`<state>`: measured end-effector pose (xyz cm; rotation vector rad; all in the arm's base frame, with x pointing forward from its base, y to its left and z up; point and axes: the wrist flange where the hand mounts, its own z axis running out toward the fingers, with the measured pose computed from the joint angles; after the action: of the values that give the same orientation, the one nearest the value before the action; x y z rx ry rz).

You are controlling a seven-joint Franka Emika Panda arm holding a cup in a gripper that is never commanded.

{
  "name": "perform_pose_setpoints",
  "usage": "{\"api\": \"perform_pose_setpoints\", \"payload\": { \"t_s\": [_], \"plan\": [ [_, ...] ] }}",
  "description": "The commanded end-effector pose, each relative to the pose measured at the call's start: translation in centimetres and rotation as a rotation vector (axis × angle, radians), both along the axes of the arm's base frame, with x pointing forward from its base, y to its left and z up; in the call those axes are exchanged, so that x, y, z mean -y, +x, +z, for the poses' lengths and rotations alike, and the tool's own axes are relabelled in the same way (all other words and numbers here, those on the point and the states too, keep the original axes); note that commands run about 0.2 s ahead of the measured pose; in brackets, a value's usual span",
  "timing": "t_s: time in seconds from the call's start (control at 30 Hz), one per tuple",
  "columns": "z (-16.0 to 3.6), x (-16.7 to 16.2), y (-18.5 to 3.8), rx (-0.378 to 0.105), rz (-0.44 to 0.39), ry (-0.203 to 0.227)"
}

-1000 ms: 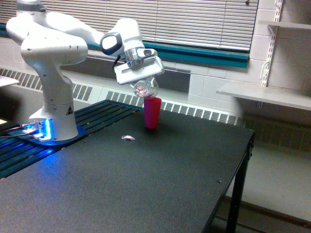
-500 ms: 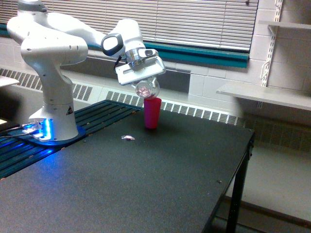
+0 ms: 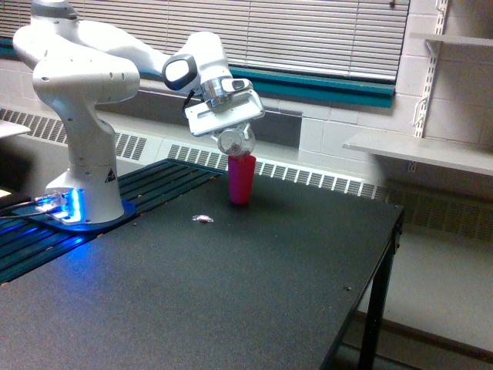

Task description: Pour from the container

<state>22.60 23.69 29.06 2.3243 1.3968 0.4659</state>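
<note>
Pouring step: gripper [image 3: 231,132] clamps the clear container [image 3: 235,141], tipped over just above the pink tumbler [image 3: 240,179]. Next likely calls for more tilt, mouth kept over the rim.

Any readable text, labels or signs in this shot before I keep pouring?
No legible words or numbers anywhere.
Small yellow-and-black sticker on the robot base: a sign, too small to read.
Clear cup in the pincer, pink tumbler, table: no markings visible.
</note>
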Motion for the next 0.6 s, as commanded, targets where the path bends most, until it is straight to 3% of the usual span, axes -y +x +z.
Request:
{"api": "perform_pose_setpoints", "payload": {
  "t_s": [0.03,0.6],
  "plan": [
    [-0.01,0.08,0.29,-0.001,0.015,-0.001],
    [0.55,0.01,0.74,0.011,-0.004,0.036]
  ]
}}
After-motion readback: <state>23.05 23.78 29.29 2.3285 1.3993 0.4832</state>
